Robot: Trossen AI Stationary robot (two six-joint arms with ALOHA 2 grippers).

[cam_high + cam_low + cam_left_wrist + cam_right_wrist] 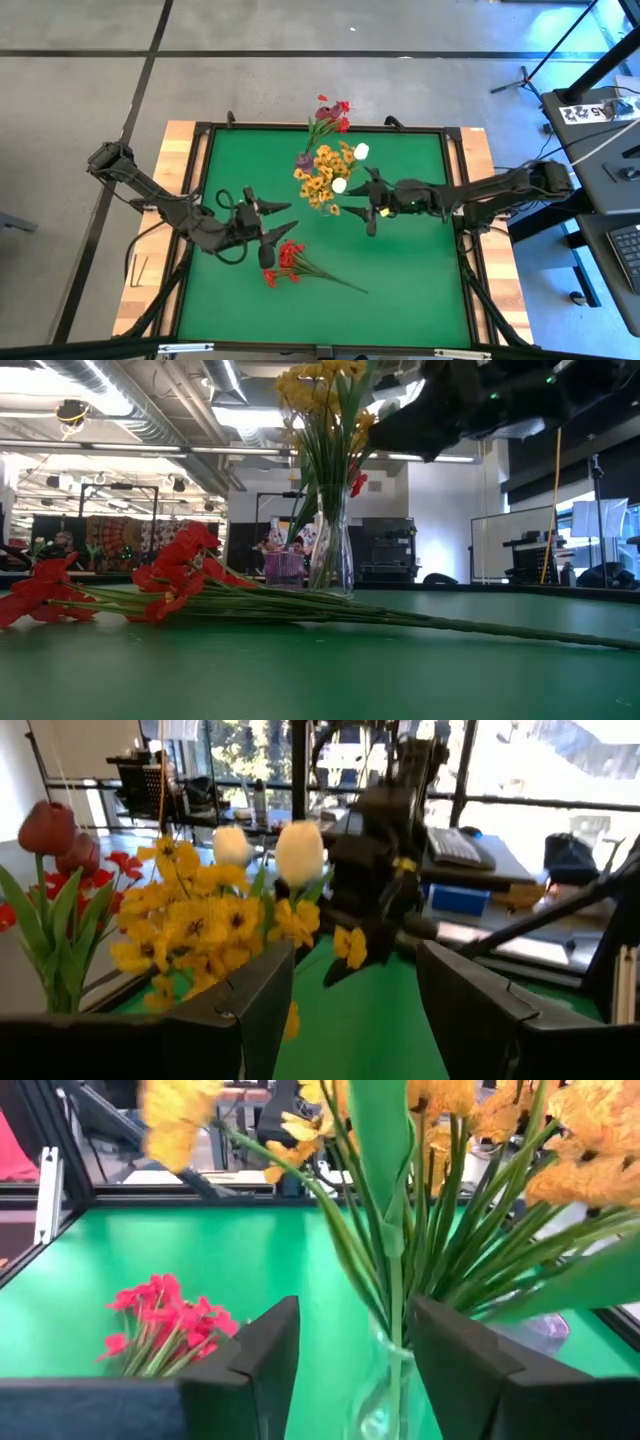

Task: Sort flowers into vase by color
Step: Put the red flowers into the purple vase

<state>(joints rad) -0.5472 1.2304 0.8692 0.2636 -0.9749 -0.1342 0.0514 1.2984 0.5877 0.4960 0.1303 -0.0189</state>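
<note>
- The green table mat [400, 270] is framed by a dark rim on a pale wooden bench, which stands on a grey floor crossed by dark lines.
- In the low view, the room behind shows ceiling ducts, strip lights and dark equipment racks; a desk with a keyboard sits off the table's 3 o'clock side in the high view.
- A clear glass vase [331, 550] stands upright about a third of the way in from the mat's 12 o'clock edge, near the left-right middle.
- It holds yellow blossom sprays [322, 178], their stems fanning up out of its neck.
- Two white tulips [350, 168] show at the 3 o'clock side of that bunch.
- A second cluster, red blossoms [331, 114] and a dark pink bud [303, 159], sits just toward 12 o'clock and 9 o'clock of the yellow ones.
- A loose red spray [288, 261] lies flat on the mat toward 6 o'clock; its long axis runs from the blossoms at 9 o'clock to the stem tip at 4 o'clock.
- The left gripper [277, 221] hovers just at 12 o'clock of that spray, jaws spread and holding nothing.
- The right gripper [366, 205] sits just beside the vase at its 3 o'clock, jaws spread, with the vase neck and stems seen between its fingers in the right wrist view.
</note>
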